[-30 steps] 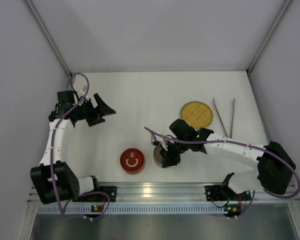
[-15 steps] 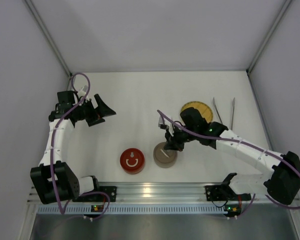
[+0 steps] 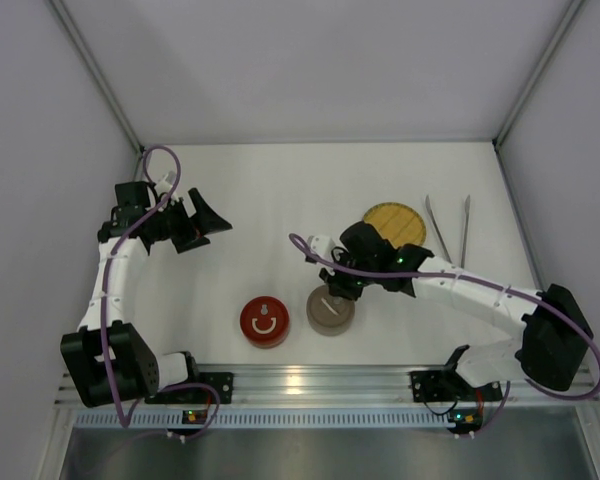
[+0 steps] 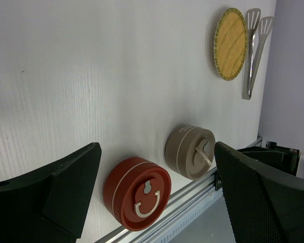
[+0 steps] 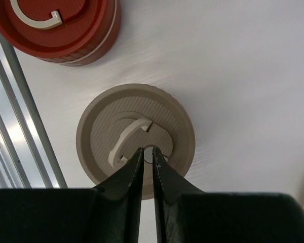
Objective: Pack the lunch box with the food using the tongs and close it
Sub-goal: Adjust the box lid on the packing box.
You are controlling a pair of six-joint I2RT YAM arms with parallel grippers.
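Note:
The lunch box shows as two round lidded tubs near the front edge, one red [image 3: 265, 321] and one beige [image 3: 330, 312]. My right gripper [image 3: 342, 288] hovers over the beige tub's lid [image 5: 101, 131], its jaws almost shut with a thin slit and nothing between them, beside the lid's cream handle [image 5: 126, 139]. My left gripper [image 3: 210, 235] hangs wide open and empty at the left, looking across at the red tub [image 4: 137, 195] and the beige tub [image 4: 190, 152]. The silver tongs [image 3: 447, 232] lie at the back right. No food shows.
A round yellow woven plate [image 3: 393, 225] lies bare beside the tongs [image 4: 253, 50]. The red tub [image 5: 61, 25] sits close to the left of the beige one. An aluminium rail [image 3: 310, 380] runs along the front edge. White walls enclose the table.
My right gripper rose off the beige tub, swung back-right toward the plate, then returned left over the tub's rear. The tub is still lidded. The left arm stayed still.

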